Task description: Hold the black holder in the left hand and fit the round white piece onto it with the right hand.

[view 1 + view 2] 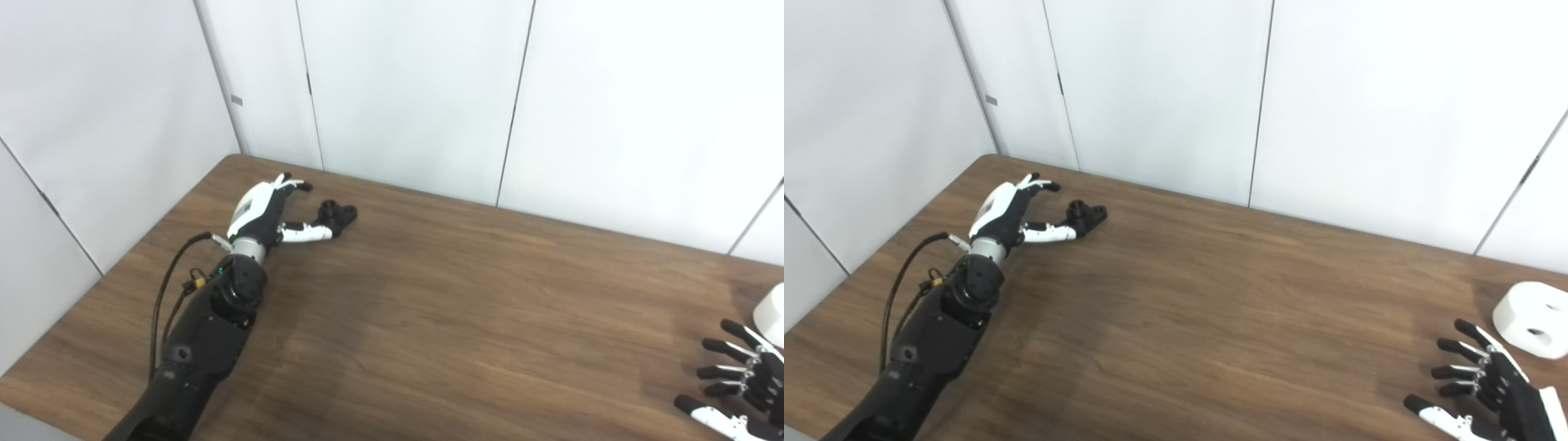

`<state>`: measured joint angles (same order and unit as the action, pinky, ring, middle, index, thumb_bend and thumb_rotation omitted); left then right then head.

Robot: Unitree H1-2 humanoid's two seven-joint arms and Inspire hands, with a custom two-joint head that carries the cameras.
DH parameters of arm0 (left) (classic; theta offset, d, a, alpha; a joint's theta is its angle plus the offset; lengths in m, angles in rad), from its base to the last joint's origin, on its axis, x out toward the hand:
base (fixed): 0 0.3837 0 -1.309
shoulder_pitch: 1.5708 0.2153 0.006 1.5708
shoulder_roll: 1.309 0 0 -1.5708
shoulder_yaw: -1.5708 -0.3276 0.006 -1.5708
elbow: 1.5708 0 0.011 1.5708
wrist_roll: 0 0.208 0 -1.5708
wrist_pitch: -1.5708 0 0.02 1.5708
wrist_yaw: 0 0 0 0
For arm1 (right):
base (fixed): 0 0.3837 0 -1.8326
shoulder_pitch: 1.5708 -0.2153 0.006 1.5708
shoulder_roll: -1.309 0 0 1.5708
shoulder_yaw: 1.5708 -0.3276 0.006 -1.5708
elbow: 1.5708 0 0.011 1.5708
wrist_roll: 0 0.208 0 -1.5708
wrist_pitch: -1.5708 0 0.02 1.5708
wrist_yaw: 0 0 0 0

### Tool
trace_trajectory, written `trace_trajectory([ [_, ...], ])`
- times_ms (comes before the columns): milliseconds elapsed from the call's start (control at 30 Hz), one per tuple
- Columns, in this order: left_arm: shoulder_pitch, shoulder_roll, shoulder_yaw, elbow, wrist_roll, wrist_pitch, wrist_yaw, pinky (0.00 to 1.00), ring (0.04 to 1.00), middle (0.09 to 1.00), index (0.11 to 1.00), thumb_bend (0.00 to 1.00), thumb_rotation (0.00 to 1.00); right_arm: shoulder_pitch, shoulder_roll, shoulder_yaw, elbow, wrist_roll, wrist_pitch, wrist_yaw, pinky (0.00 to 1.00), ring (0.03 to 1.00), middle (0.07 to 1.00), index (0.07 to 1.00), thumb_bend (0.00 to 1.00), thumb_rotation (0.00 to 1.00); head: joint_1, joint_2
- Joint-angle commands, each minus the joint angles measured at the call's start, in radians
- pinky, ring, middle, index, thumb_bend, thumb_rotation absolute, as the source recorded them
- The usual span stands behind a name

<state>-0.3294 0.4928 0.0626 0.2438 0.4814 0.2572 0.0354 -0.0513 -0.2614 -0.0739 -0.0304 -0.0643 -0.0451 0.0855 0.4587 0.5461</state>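
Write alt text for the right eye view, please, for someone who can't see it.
Two robot arms reach over a brown wooden table against white wall panels. The left hand, fingers apart, has its thumb at a small black holder near the far left corner; the open right hand sits just short of a round white piece at the right edge.

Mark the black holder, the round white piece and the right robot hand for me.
black holder (1086, 215), right eye view, its top.
round white piece (1528, 317), right eye view, top face.
right robot hand (1488, 380), right eye view, back of hand.

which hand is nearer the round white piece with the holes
Right. The right hand sits open just beside the round white piece, not touching. The left hand is far across the wooden table, by the small black holder.
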Motion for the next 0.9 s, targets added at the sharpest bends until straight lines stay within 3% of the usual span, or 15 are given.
trace_trajectory([
  [0, -0.056, 0.043, -0.008, 0.005, 0.036, -0.009, 0.037, 1.0, 1.0, 1.0, 0.81, 1.0, 0.34, -0.007, -0.022, -0.014, -0.039, 0.001, -0.017, -0.002, 0.47, 0.579, 0.733, 0.827, 0.74, 0.02, -0.001, 0.001],
  [400, -0.076, 0.057, -0.14, 0.15, 0.165, -0.03, 0.134, 1.0, 1.0, 1.0, 0.797, 1.0, 0.36, 0.006, -0.019, -0.015, -0.061, 0.012, -0.002, 0.005, 0.46, 0.571, 0.735, 0.832, 0.74, 0.03, -0.014, 0.0],
  [767, -0.084, 0.045, -0.148, 0.192, 0.156, 0.006, 0.134, 1.0, 1.0, 1.0, 0.811, 0.99, 0.34, 0.019, -0.028, -0.021, -0.068, 0.013, -0.003, 0.011, 0.46, 0.57, 0.741, 0.838, 0.73, 0.03, -0.008, 0.003],
  [867, -0.092, 0.034, -0.139, 0.231, 0.135, -0.035, 0.166, 1.0, 1.0, 1.0, 0.794, 0.99, 0.33, 0.022, -0.029, -0.02, -0.064, 0.015, -0.014, 0.014, 0.45, 0.567, 0.743, 0.84, 0.72, 0.03, -0.008, 0.002],
])
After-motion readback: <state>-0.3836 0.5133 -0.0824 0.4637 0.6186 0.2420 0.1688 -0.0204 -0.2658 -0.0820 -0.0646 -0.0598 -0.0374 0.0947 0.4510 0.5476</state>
